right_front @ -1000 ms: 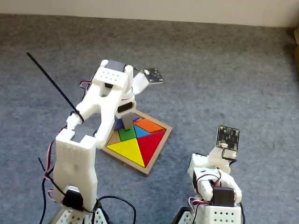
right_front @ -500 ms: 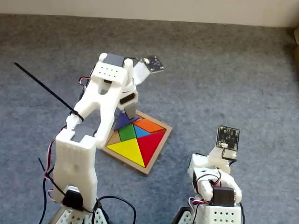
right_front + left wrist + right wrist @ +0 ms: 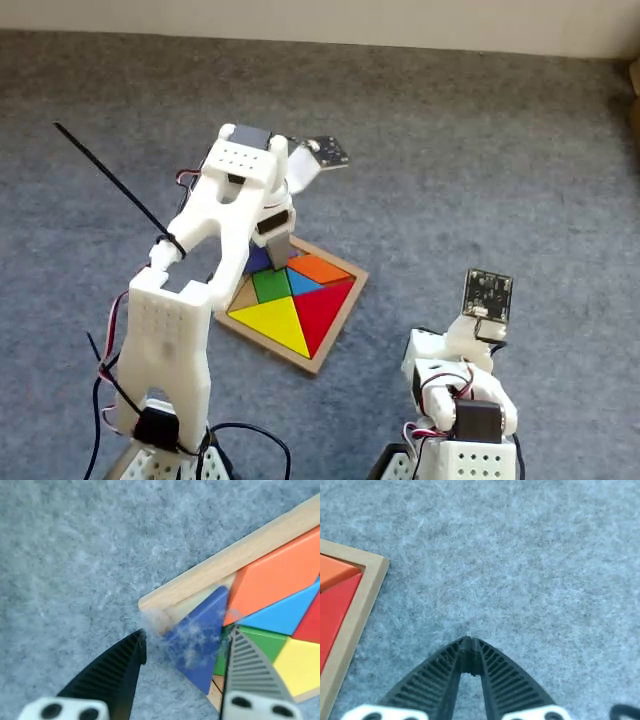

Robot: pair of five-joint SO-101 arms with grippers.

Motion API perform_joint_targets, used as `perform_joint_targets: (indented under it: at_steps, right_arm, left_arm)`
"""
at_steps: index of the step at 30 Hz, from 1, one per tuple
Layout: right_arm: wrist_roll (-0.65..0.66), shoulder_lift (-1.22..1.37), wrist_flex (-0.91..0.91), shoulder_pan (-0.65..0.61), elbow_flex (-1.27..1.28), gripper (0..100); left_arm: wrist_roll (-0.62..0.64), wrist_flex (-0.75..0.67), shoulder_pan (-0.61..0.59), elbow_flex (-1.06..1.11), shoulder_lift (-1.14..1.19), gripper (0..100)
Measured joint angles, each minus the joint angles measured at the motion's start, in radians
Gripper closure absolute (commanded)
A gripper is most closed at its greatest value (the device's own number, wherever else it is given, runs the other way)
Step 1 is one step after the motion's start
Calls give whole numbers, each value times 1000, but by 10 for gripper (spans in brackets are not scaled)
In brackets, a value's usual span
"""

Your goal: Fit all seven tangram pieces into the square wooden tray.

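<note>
The square wooden tray [image 3: 335,325] lies on the grey carpet and holds a yellow triangle [image 3: 272,318], a red triangle [image 3: 325,305], a green square [image 3: 270,286], a light blue triangle [image 3: 300,282] and an orange piece [image 3: 318,268]. A dark blue triangle [image 3: 200,640] sits at the tray's far left corner and seems to overlap the rim [image 3: 210,575]. My left gripper [image 3: 187,632] hangs open just above it, one finger on each side. My right gripper [image 3: 470,647] is shut on nothing over bare carpet, beside the tray's corner [image 3: 370,575].
The right arm [image 3: 460,385] stays folded at the near right, apart from the tray. A black cable tie [image 3: 110,175] sticks out from the left arm. Open carpet surrounds the tray on all sides.
The left gripper drew back from the tray's corner, uncovering the dark blue triangle, then came forward over it again. The right arm has kept still.
</note>
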Motion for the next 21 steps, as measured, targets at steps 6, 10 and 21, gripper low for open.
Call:
perform_joint_targets:
  at_steps: [6,10,21]
  right_arm:
    - [0,0,0,0,0,994]
    - [0,0,0,0,0,994]
    - [0,0,0,0,0,994]
  left_arm:
    - [-3,2,0,-9,5,745]
    - [-2,-2,0,-34,8,745]
    - [72,83,0,-192,8,744]
